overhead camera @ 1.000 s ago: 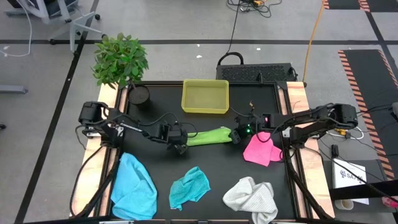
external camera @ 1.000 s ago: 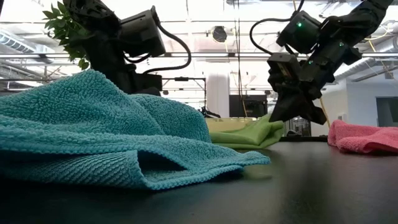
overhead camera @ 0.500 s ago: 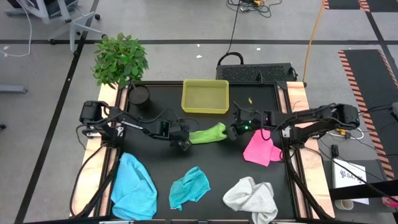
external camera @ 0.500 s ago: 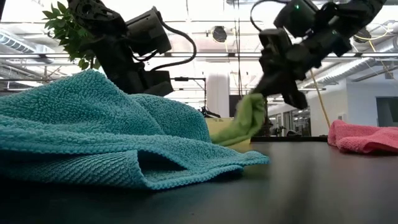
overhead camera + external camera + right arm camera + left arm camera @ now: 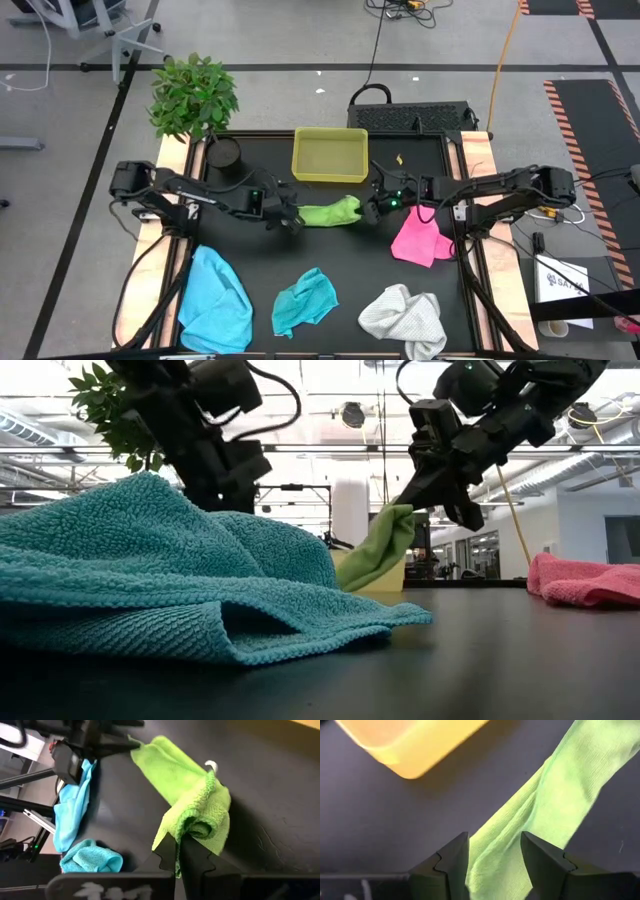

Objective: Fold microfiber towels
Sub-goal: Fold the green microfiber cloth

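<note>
A lime green towel [image 5: 328,212] stretches as a bunched strip between my two grippers at the middle of the black table. My left gripper [image 5: 291,218] is open at its left end. My right gripper [image 5: 371,208] is shut on its right end, which shows raised in the low view [image 5: 385,540]. In that view a teal towel in front hides the strip's lower left part. My left gripper's two fingers stand apart over the lime towel's left end [image 5: 492,862], the bunched cloth showing in the gap. The fingers slant down from the table's left, along the strip. My right gripper pinches the towel's right end [image 5: 194,831], a rolled bunch of several layers. It comes slanting down from the table's right. That end is lifted clear, and the cloth slopes down toward the left gripper.
A yellow-green tray [image 5: 330,155] sits just beyond the towel. A pink towel [image 5: 418,238] lies at the right. Light blue [image 5: 215,300], teal [image 5: 303,300] and white [image 5: 405,318] towels lie along the near side. A potted plant [image 5: 193,95] and a dark cup [image 5: 224,152] stand far left.
Both grippers have risen, the right one staying shut on the lime towel. The right gripper has lifted the towel's right end off the table and drawn it a little toward the left, so the strip is shorter and more bunched. The left gripper has tipped as it rose.
</note>
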Tool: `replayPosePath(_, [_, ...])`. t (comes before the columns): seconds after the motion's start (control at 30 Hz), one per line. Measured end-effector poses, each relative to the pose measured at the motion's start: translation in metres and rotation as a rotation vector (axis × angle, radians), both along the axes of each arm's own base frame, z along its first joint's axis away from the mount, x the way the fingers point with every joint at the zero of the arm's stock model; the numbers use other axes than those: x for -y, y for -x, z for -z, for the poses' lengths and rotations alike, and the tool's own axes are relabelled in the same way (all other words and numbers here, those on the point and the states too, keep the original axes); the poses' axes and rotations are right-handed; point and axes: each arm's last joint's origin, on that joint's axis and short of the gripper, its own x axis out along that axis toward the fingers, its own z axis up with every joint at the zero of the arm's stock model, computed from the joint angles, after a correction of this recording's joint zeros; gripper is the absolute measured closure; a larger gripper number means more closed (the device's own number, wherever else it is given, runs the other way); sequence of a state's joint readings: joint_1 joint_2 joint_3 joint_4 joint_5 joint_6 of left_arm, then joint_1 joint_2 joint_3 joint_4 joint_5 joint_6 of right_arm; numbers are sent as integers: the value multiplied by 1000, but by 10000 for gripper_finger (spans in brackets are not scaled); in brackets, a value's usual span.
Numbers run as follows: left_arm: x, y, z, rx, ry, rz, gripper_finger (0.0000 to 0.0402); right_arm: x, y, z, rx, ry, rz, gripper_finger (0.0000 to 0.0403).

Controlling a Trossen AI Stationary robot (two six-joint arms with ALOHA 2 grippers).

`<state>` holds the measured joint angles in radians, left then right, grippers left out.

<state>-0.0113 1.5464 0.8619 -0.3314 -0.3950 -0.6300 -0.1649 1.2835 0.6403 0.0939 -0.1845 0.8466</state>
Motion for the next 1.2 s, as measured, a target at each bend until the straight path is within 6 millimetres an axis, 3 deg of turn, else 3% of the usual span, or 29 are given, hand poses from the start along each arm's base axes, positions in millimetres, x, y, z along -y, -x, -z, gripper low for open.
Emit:
replayPosePath(0.17, [0, 7, -9, -5, -1, 0, 220, 3, 1, 0, -1, 7, 3, 403])
replayPosePath(0.47, [-1, 21, -2, -136, -2, -83, 220, 3, 1, 0, -18, 8, 1, 403])
replayPosePath(0.63, [1, 30, 0, -205, 21, -140, 220, 4, -3, -14, -86, 40, -27, 403])
replayPosePath(0.8, [4, 28, 2, -195, 42, -129, 220, 5, -5, -29, -163, 91, -42, 403])
replayPosePath(1.2, [4, 7, 17, -112, 70, -104, 220, -4, 6, -26, -292, 54, -40, 403])
